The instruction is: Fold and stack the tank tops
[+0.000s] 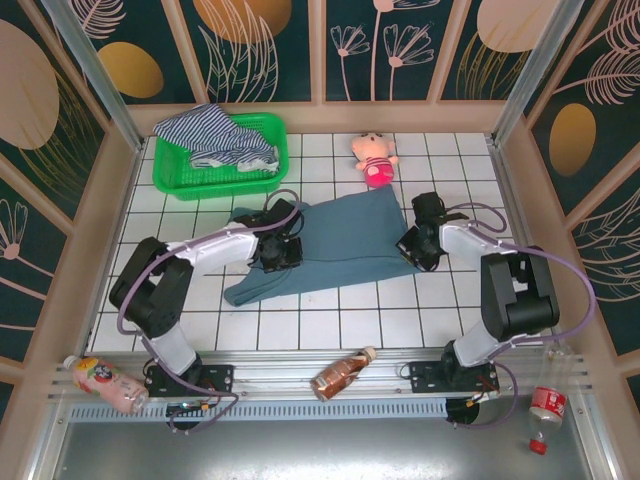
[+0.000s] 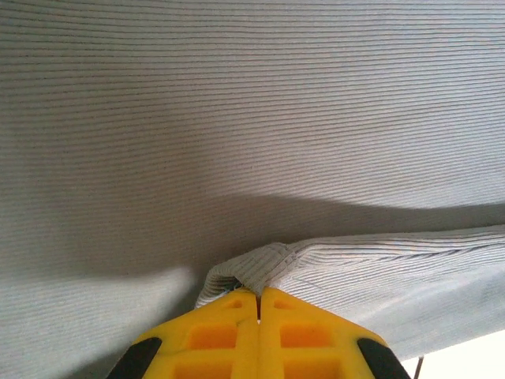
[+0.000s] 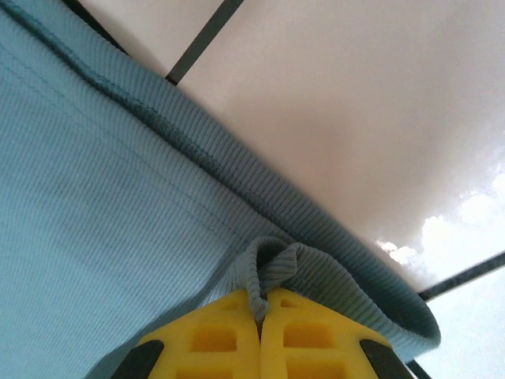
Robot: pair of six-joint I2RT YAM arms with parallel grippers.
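Top external: left claw [image 1: 276, 247] and right claw [image 1: 420, 246] each pinch the teal tank top [image 1: 345, 250] spread between them; fold unfinished. Striped tank top [image 1: 215, 130], beyond left claw in basket [image 1: 200, 188], untouched.

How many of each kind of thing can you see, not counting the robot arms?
Tank tops: 2 (teal tank top, striped tank top)
Basket: 1
Doll: 1
Bottles: 3
Total: 7

Robot lab test cell, white tiled table [image 1: 330, 330], aluminium frame [image 1: 90, 65], leaf-printed wall panels [image 1: 400, 50], left arm [image 1: 205, 248] and right arm [image 1: 515, 290] bolted to front rail [image 1: 280, 385]
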